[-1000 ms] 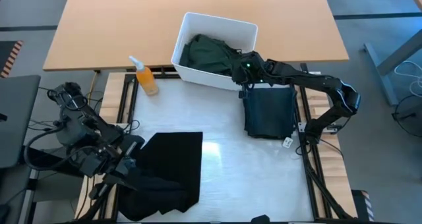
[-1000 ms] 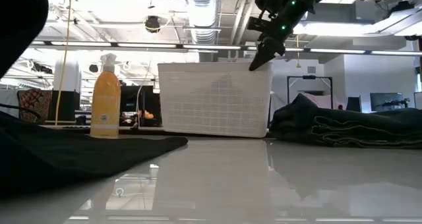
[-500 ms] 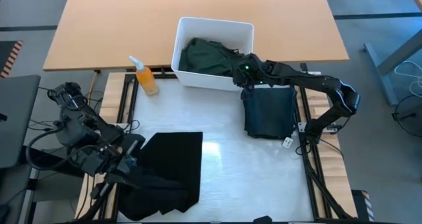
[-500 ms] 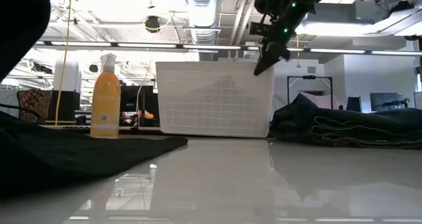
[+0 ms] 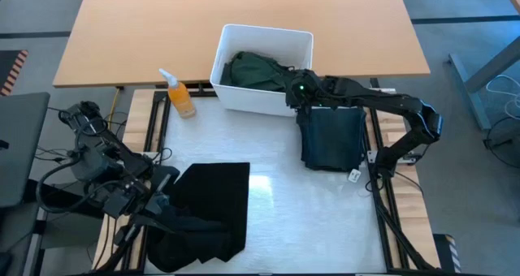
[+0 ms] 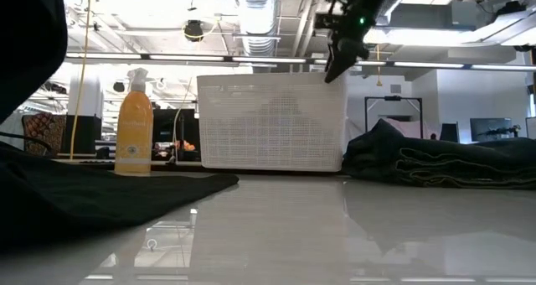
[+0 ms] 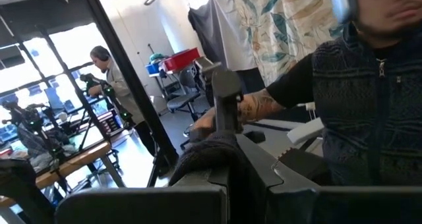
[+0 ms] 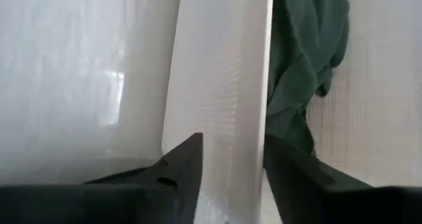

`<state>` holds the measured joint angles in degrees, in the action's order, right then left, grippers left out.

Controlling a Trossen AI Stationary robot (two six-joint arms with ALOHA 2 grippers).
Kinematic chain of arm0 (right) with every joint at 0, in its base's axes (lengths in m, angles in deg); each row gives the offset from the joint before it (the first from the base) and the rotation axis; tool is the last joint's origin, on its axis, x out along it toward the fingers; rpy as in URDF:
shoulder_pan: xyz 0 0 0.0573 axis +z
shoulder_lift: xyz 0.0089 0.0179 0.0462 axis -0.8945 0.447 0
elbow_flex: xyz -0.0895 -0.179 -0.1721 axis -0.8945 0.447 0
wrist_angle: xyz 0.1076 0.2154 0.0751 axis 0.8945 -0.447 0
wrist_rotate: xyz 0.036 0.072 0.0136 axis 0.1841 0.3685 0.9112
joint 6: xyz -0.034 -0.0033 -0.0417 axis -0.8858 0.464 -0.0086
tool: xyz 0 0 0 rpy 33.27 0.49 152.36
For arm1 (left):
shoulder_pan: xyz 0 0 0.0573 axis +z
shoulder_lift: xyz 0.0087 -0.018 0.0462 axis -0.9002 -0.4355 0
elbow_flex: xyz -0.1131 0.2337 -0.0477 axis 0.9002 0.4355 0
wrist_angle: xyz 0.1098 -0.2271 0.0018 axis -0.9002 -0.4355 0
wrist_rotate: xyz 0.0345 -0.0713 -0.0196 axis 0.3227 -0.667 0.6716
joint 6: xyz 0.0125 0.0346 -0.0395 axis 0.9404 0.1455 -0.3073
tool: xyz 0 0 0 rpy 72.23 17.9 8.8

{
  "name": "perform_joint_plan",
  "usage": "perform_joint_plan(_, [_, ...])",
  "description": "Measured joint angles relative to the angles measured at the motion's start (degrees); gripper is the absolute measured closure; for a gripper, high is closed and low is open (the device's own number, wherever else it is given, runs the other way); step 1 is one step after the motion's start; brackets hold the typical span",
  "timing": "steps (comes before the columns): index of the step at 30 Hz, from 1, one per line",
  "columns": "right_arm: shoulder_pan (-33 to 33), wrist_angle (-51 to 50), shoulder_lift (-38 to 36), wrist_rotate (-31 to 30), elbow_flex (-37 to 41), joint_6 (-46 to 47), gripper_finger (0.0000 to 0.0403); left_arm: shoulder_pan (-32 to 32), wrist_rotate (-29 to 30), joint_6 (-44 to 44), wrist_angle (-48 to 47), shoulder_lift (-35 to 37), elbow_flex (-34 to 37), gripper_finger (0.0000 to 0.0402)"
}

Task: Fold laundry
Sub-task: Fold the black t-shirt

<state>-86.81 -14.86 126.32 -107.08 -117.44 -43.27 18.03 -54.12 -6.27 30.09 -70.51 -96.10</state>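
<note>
The laundry lies in three places. A black garment is spread on the table's near left. A folded dark stack sits at the right. A dark green garment lies in the white bin. My left gripper is shut on the black garment at its left edge. My right gripper is open over the bin's near right corner, and its fingers stand on either side of the bin's wall. My left gripper has a bunch of the black garment between its two shut fingers, at the garment's left side. That part is raised off the table, while the rest lies flat. My right gripper straddles the bin's wall from above; whether its fingers touch the wall, I cannot tell.
An orange spray bottle stands left of the bin. A wooden table lies beyond the far edge, and the bin rests partly on it. White table surface shows between the black garment and the folded stack. A person stands in the room behind, in the left wrist view.
The bin has turned a little and now sits squarer to the table, with its far left corner shifted leftward. My right gripper has moved slightly toward the table's left along with it and has risen a little at the bin's rim.
</note>
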Motion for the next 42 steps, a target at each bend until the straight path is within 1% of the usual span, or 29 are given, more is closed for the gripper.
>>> perform_joint_plan(3, [1.2,-3.7,0.0,0.0,-3.5,1.5,0.0188,0.0,0.0,-0.1,-0.1,0.0,0.0,0.0401])
perform_joint_plan(6, [2.6,-7.7,0.0,0.0,-7.3,3.2,0.0172,0.0,0.0,-0.4,-0.2,0.0,0.0,0.0401])
perform_joint_plan(10, [5.5,-12.7,0.0,0.2,-12.3,7.2,0.0165,0.0,0.0,-0.4,-0.2,0.0,0.0,0.0401])
perform_joint_plan(12, [7.4,-15.6,0.0,1.8,-14.2,10.1,0.0165,0.0,0.0,-0.6,-0.2,0.0,0.0,0.0401])
perform_joint_plan(14, [9.3,-18.2,-0.3,6.3,-14.9,13.1,0.0165,0.0,0.0,-1.0,-0.3,0.0,0.0,0.0401])
perform_joint_plan(16, [11.1,-19.7,-0.3,13.7,-14.6,16.6,0.0165,0.0,0.0,-1.7,-0.7,0.0,0.0,0.0401])
perform_joint_plan(18, [13.2,-19.3,-0.4,20.9,-12.6,20.1,0.0165,0.0,0.0,-2.1,-1.3,0.0,0.0,0.0401])
perform_joint_plan(19, [14.6,-18.2,-0.4,23.1,-10.9,21.5,0.0165,0.0,0.0,-2.2,-1.5,0.0,0.0,0.0401])
perform_joint_plan(20, [16.2,-16.0,-0.4,24.3,-8.8,22.8,0.0167,0.0,0.0,-2.6,-1.5,0.0,0.0,0.0401])
perform_joint_plan(22, [20.1,-9.5,-0.3,24.5,-4.0,24.7,0.017,0.0,-0.1,-3.7,-1.5,0.0,0.0,0.0401])
perform_joint_plan(24, [24.4,0.8,-0.3,24.2,2.4,25.3,0.0174,0.0,-0.4,-5.7,-2.6,0.0,0.0,0.0401])
perform_joint_plan(26, [28.4,13.8,-0.2,23.9,9.1,26.1,0.0178,0.0,-0.4,-10.0,-5.4,0.0,0.0,0.0401])
perform_joint_plan(28, [32.0,26.5,0.1,23.5,15.2,26.4,0.018,0.0,-0.5,-17.3,-9.7,0.0,0.0,0.0401])
perform_joint_plan(30, [35.1,39.8,0.2,20.1,21.0,26.3,0.0183,0.0,-0.5,-26.3,-14.0,0.0,0.0,0.0401])
perform_joint_plan(32, [36.7,54.0,1.6,16.0,25.2,25.8,0.0184,0.0,-0.2,-35.1,-16.8,0.0,0.7,0.0401])
perform_joint_plan(33, [37.3,58.9,2.4,15.4,26.7,25.3,0.0185,-0.1,-0.1,-39.1,-17.7,0.0,1.4,0.0401])
perform_joint_plan(35, [37.4,65.2,5.8,16.0,27.4,25.1,0.0186,-0.2,-0.1,-46.9,-19.1,0.0,2.8,0.0401])
perform_joint_plan(36, [37.1,66.6,7.6,16.6,26.8,25.4,0.0186,-0.2,-0.1,-50.5,-19.7,0.0,3.5,0.0401])
perform_joint_plan(39, [35.1,66.0,13.9,16.8,23.4,25.9,0.0187,-0.2,-0.1,-61.3,-21.8,0.0,5.3,0.0401])
perform_joint_plan(42, [31.3,64.3,20.6,16.7,18.3,26.8,0.0187,-0.2,0.0,-67.8,-23.2,0.0,6.9,0.0401])
